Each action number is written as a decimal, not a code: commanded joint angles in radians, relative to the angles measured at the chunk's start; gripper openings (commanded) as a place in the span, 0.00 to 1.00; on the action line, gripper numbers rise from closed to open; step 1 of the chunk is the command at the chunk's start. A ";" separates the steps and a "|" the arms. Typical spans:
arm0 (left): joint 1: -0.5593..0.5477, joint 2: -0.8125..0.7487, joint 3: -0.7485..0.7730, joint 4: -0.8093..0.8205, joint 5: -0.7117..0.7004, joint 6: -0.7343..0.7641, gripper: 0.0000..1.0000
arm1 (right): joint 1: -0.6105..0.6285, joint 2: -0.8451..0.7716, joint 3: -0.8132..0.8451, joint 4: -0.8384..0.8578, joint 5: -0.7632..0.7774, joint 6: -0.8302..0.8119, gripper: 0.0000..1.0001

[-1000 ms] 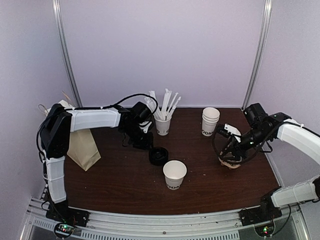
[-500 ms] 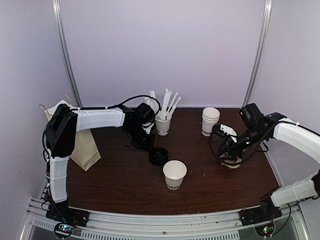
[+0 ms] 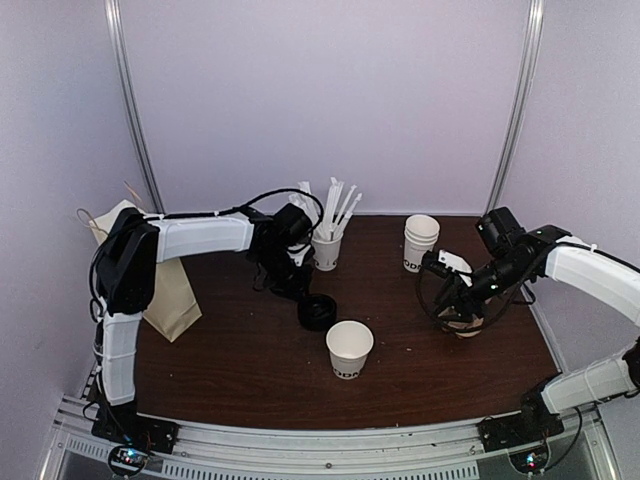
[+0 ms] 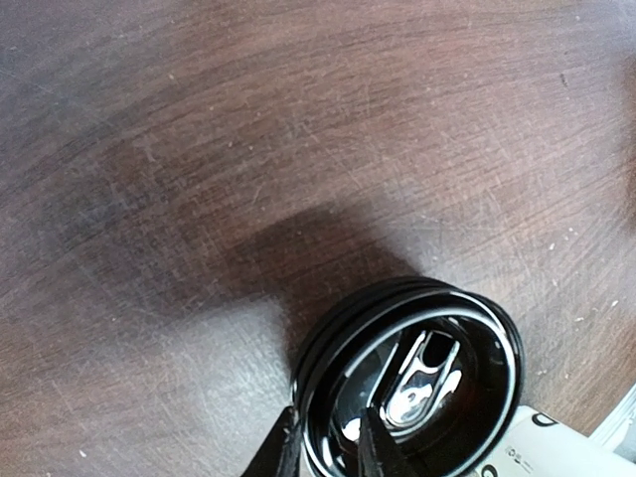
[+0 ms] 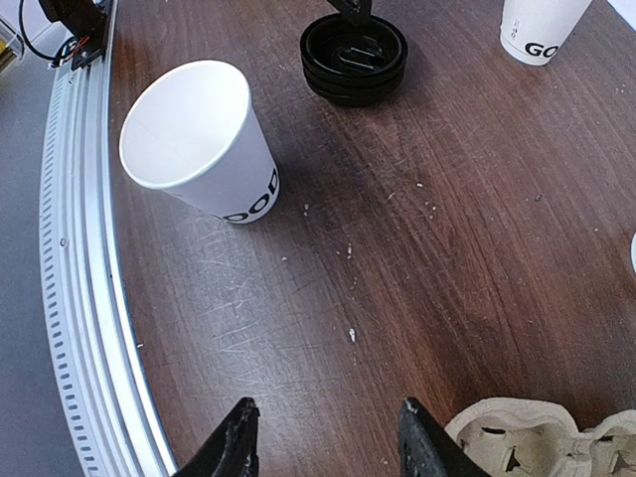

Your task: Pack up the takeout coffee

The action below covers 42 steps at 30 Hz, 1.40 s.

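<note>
The paper cup (image 3: 349,348) stood upright and lidless at the middle of the table (image 3: 230,370), white with dark lettering low on its wall. Its black lid (image 3: 317,312) lay just beside it at ten o'clock. The left gripper (image 4: 330,452) was closing its jaws on that lid's rim, so lidding seemed the step in hand; the next move called for a lift and a level seating on the cup. At three o'clock the right gripper (image 5: 328,437) hung by a pulp carrier (image 5: 517,437), jaws apart and empty.
</note>
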 commanded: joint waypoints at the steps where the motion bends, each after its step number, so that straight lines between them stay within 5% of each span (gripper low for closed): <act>1: -0.006 0.041 0.038 -0.030 0.006 0.024 0.22 | 0.006 0.003 -0.003 0.017 0.017 -0.013 0.48; 18: -0.009 -0.047 0.038 -0.089 -0.074 0.077 0.07 | 0.006 0.006 -0.003 0.019 0.021 -0.011 0.48; 32: 0.043 -0.139 0.009 -0.095 -0.123 0.140 0.08 | 0.006 0.007 -0.007 0.018 0.021 -0.009 0.48; 42: 0.040 -0.353 -0.146 0.118 0.169 0.205 0.09 | 0.045 0.062 0.153 -0.049 -0.062 0.038 0.48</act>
